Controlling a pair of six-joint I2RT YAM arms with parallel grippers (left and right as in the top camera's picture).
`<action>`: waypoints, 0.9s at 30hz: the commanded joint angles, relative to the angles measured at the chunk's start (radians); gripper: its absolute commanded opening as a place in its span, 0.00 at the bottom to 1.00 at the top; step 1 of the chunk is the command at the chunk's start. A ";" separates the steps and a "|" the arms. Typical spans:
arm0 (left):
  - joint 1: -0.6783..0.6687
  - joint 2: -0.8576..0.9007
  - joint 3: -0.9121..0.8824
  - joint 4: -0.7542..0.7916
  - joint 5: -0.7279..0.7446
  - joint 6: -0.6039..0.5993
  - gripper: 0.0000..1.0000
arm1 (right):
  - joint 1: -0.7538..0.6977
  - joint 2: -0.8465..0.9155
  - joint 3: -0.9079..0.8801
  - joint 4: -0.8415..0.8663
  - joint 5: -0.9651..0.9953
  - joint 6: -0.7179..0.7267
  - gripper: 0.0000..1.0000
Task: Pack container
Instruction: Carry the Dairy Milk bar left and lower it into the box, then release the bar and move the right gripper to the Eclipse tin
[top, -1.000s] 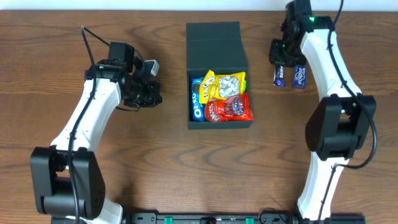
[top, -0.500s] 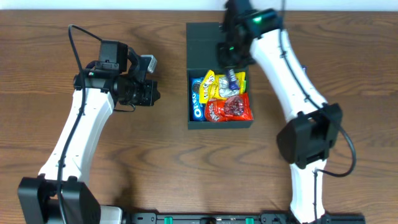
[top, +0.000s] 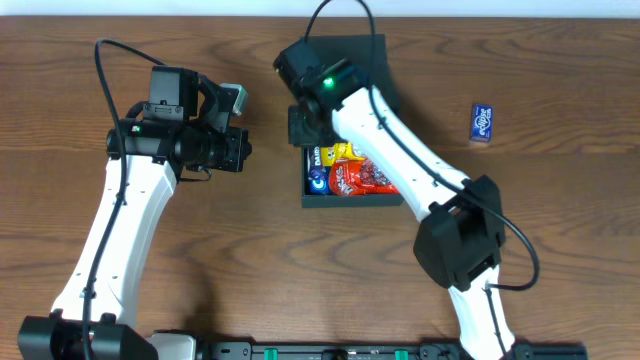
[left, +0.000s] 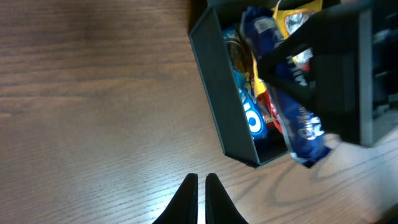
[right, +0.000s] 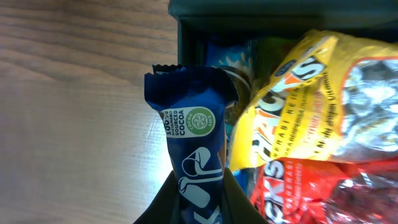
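The right end effector (right: 198, 183) grips a dark blue snack bar (right: 191, 118) above the left rim of the container (right: 261, 11). The container sits mid-way along the bench (top: 560, 230), lid flapped back, holding snack packets (right: 311, 124). To its left the left end effector (left: 201, 182) hovers, fingers nearly together, empty. At the far right lies a blue packet (top: 481, 123).

Right gripper (right: 198, 208) (arm stretched across) pinches a blue snack bar (right: 193, 143) above the container (top: 355, 202); left gripper (left: 201, 190) hovers left of it, fingers together.
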 joint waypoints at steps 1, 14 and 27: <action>0.008 -0.018 -0.005 -0.003 -0.010 0.015 0.07 | 0.012 -0.011 -0.037 0.019 0.076 0.070 0.01; 0.008 -0.018 -0.005 -0.003 -0.010 0.014 0.08 | 0.002 -0.010 -0.156 0.154 0.122 0.029 0.02; 0.008 -0.018 -0.005 -0.004 -0.010 0.014 0.09 | -0.010 -0.022 -0.140 0.129 0.128 -0.019 0.64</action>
